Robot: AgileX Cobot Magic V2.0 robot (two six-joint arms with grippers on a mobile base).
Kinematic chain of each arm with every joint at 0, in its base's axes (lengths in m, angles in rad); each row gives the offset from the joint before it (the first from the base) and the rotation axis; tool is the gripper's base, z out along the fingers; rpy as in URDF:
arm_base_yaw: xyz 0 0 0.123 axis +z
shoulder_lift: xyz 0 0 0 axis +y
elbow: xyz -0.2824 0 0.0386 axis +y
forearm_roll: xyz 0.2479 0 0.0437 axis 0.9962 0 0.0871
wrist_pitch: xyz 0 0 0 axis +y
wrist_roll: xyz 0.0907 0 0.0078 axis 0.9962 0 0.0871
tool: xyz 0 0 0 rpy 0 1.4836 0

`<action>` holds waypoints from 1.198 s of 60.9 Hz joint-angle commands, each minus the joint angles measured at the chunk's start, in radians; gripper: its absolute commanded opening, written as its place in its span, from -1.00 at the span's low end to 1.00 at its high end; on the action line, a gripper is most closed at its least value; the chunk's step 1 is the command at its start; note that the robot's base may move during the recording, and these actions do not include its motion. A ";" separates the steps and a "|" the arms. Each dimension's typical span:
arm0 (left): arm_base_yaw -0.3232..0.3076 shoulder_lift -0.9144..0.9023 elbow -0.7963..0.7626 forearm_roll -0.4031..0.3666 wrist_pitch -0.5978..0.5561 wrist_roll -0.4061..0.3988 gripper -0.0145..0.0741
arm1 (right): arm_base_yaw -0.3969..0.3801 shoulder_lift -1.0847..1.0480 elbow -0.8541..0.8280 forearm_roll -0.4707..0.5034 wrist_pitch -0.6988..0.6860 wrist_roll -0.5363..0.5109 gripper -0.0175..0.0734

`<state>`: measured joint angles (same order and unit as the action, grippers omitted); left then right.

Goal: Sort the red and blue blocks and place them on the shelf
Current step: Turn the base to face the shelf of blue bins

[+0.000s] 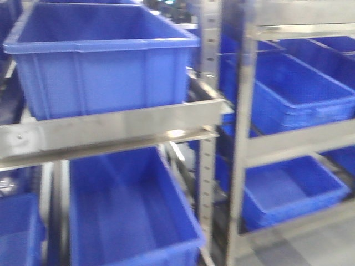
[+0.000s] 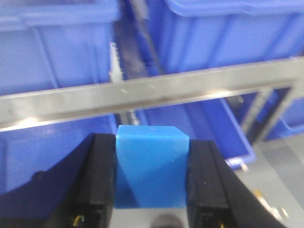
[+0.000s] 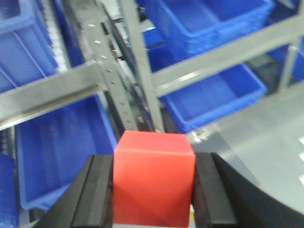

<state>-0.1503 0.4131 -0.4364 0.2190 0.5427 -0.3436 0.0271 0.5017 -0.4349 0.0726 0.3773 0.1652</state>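
My left gripper point(image 2: 152, 161) is shut on the blue block point(image 2: 152, 164), held between its two black fingers just in front of and below the shelf's metal front rail point(image 2: 152, 92). My right gripper point(image 3: 154, 178) is shut on the red block point(image 3: 153, 178), held in front of the shelf's upright post point(image 3: 142, 85) and rail point(image 3: 47, 95). In the front view the shelf rail point(image 1: 111, 130) crosses the left half; neither gripper nor block shows there.
Large blue crates fill the shelf levels: one above the rail point(image 1: 100, 55), one below point(image 1: 127, 210), more on the right rack point(image 1: 294, 88). Grey floor point(image 3: 266, 137) lies at the right. White roller track point(image 2: 115, 66) runs between crates.
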 commanded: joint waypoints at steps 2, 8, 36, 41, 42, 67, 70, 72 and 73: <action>-0.001 0.008 -0.029 0.010 -0.076 -0.003 -0.37 | -0.006 0.001 -0.029 -0.008 -0.088 -0.003 -0.49; -0.001 0.008 -0.029 0.010 -0.076 -0.003 -0.37 | -0.006 0.001 -0.029 -0.008 -0.088 -0.003 -0.49; -0.001 0.008 -0.029 0.010 -0.076 -0.003 -0.37 | -0.006 0.001 -0.029 -0.008 -0.088 -0.003 -0.49; -0.001 0.008 -0.029 0.010 -0.076 -0.003 -0.37 | -0.006 0.001 -0.029 -0.008 -0.088 -0.003 -0.49; -0.001 0.008 -0.029 0.010 -0.076 -0.003 -0.37 | -0.006 0.001 -0.029 -0.008 -0.088 -0.003 -0.49; -0.001 0.008 -0.029 0.010 -0.076 -0.003 -0.37 | -0.006 0.001 -0.029 -0.008 -0.088 -0.003 -0.49; -0.001 0.008 -0.029 0.010 -0.076 -0.003 -0.37 | -0.006 0.001 -0.029 -0.008 -0.088 -0.003 -0.49; -0.001 0.008 -0.029 0.010 -0.076 -0.003 -0.37 | -0.006 0.001 -0.029 -0.008 -0.088 -0.003 -0.49; -0.001 0.008 -0.029 0.010 -0.076 -0.003 -0.37 | -0.006 0.001 -0.029 -0.008 -0.088 -0.003 -0.49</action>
<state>-0.1503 0.4131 -0.4364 0.2190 0.5427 -0.3436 0.0271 0.5017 -0.4349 0.0726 0.3773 0.1652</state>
